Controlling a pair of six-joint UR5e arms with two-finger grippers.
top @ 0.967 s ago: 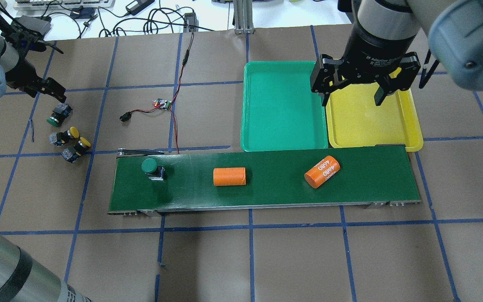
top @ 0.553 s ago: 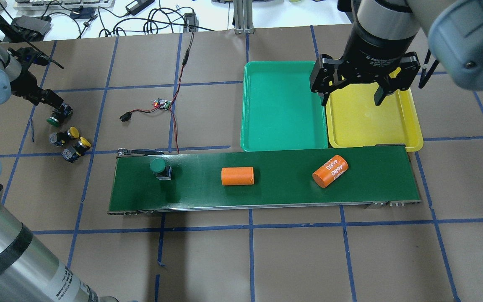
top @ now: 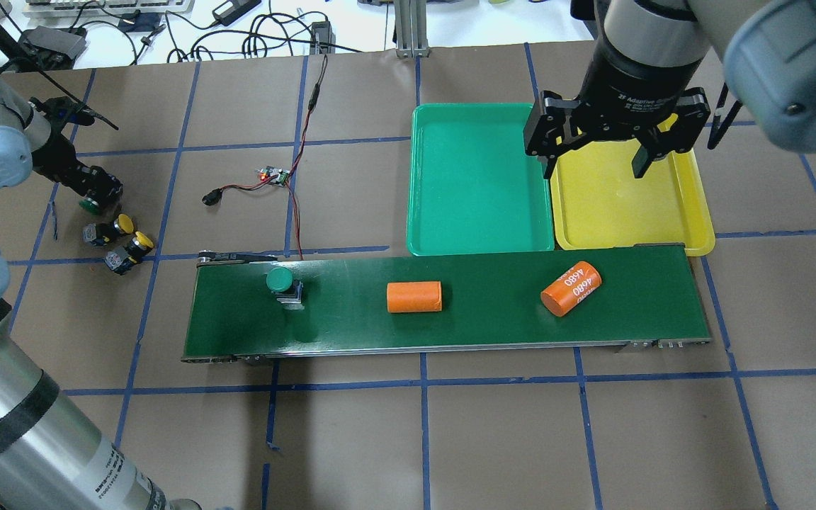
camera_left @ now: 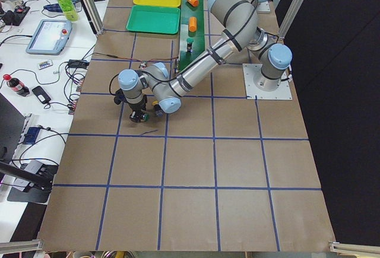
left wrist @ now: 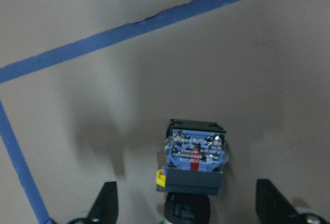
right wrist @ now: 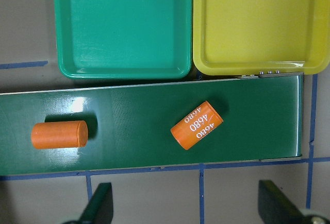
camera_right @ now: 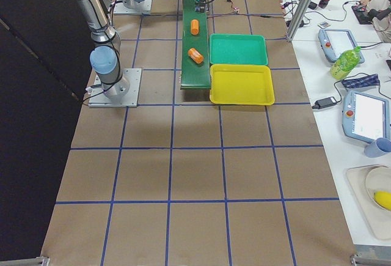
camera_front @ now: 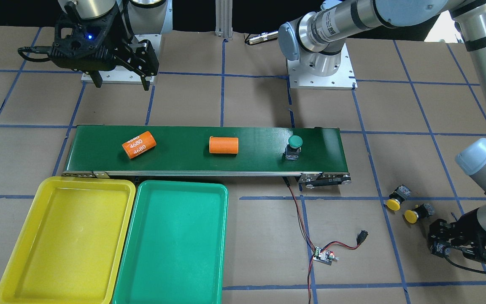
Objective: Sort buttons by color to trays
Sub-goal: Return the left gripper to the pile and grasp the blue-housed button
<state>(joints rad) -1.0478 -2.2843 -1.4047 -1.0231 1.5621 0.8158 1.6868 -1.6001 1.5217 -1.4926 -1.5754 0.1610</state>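
At the left side of the counter (top: 380,439), the left end effector (top: 93,188) is set low over a green button (left wrist: 196,157) lying on its side. The jaws are spread wide with one finger (left wrist: 105,203) on each side and nothing gripped. Contact is probably not made, but the frame edge cuts the view.

Two yellow buttons (top: 123,224) lie just beside it. A second green button (top: 280,280) stands on the belt (top: 450,333) with two orange cylinders (top: 414,297).

The right end effector (top: 594,164) is held wide and empty above the belt beside the green tray (top: 479,177) and the yellow tray (top: 627,212). Both trays are bare.

Risks: the round cap could be squeezed off-centre and the button rolled or squirted out. The yellow buttons could be knocked by a finger. A cylinder could be taken by mistake.
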